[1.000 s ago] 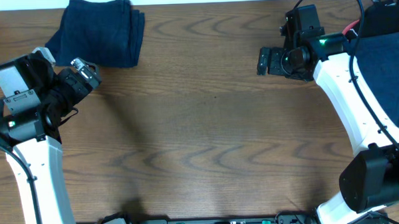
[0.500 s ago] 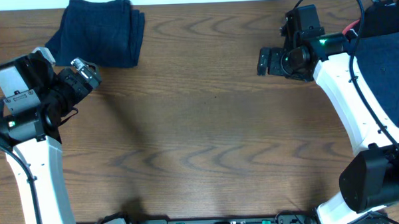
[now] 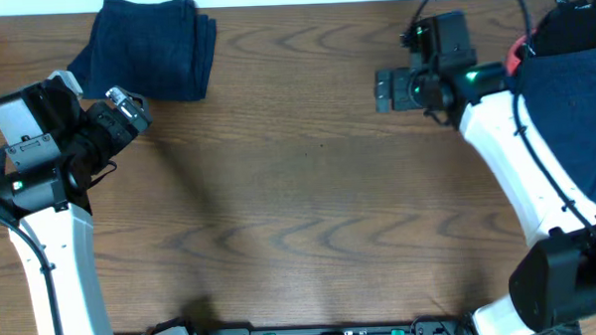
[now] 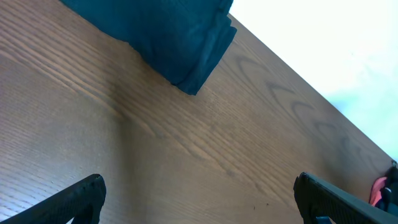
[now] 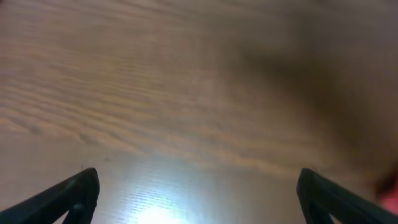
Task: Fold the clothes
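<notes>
Clothes: navy fold, left wrist view; right wrist blurred, apparently table.

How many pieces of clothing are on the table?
4 in view: a folded navy piece at the far left corner; at the right edge a loose navy piece, a black piece beyond it and a red piece peeking out. More may be hidden there.
</notes>
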